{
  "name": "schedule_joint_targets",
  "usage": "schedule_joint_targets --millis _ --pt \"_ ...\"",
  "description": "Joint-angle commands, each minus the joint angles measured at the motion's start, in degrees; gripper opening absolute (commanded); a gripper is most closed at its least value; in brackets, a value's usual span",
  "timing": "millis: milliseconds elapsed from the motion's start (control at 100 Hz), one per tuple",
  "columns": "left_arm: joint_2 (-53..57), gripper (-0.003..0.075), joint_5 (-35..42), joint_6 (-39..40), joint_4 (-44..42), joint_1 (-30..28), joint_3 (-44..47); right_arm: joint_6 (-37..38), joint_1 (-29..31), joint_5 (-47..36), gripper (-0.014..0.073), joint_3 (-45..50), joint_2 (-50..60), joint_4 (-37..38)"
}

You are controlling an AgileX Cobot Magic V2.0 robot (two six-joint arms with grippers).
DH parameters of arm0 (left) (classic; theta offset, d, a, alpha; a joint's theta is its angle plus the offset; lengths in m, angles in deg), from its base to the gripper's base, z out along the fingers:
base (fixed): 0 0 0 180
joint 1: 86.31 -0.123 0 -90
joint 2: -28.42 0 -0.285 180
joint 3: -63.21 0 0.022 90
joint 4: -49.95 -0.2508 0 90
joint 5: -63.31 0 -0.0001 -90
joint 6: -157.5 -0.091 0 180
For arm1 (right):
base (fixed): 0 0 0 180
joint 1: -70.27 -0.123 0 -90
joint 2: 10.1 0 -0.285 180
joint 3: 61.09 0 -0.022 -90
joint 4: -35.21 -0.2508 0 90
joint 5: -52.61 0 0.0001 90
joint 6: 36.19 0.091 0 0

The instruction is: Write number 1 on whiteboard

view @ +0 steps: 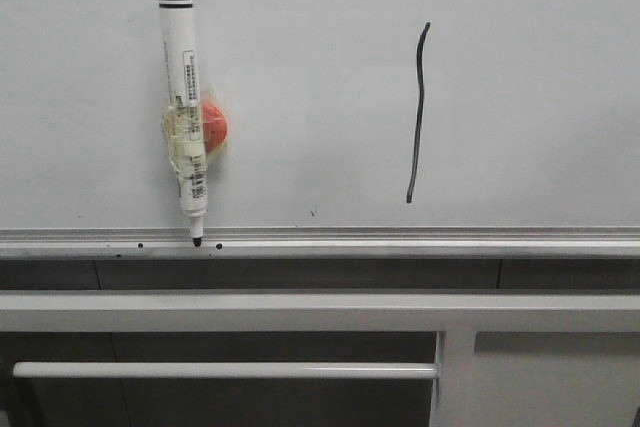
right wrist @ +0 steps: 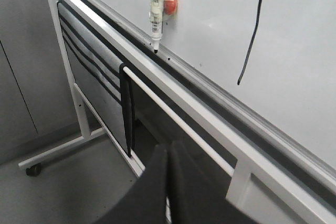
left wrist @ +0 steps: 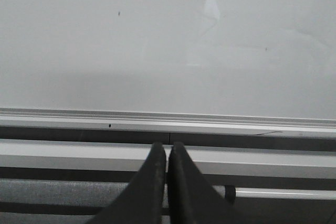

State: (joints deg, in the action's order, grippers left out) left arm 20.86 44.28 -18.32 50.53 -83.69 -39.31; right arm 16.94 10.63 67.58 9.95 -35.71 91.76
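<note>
The whiteboard (view: 320,97) fills the upper part of the front view, its silver rail (view: 400,242) running the full width along the lower edge. One black stroke, the number 1 (view: 418,112), stands right of centre, slightly wavy, its foot ending a little above the rail. One marker pen (view: 186,112) hangs upright on the board's left part, cap up and tip touching the rail, with a red-orange magnet (view: 213,124) taped to it. Bare board lies between pen and stroke, and more to the stroke's right.

Below the rail, the grey frame (view: 300,312) and one white crossbar (view: 225,370) run across.

No arm shows in the front view. Only the wrist cameras show them: the left claw (left wrist: 168,153) has its fingers pressed together, empty, facing blank board above the rail. The right claw (right wrist: 168,153) is likewise closed and empty, held off the board low to its side; that view alone shows the stand's leg and one caster (right wrist: 33,169) on the floor.
</note>
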Motion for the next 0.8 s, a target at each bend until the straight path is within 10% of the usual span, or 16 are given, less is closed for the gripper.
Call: schedule_joint_targets --millis 0,480,790 --pt "1.3 -0.0020 3.7 0.5 0.5 0.4 0.4 0.1 0.1 -1.5 -0.0064 -1.3 -0.6 2.0" --pt "1.3 -0.0020 3.7 0.5 0.5 0.4 0.4 -10.1 1.0 3.5 -0.0064 -0.9 -0.6 -21.8" --pt "1.3 -0.0020 3.7 0.5 0.5 0.4 0.4 -57.5 12.0 -32.5 -0.0064 3.2 -0.6 -58.8"
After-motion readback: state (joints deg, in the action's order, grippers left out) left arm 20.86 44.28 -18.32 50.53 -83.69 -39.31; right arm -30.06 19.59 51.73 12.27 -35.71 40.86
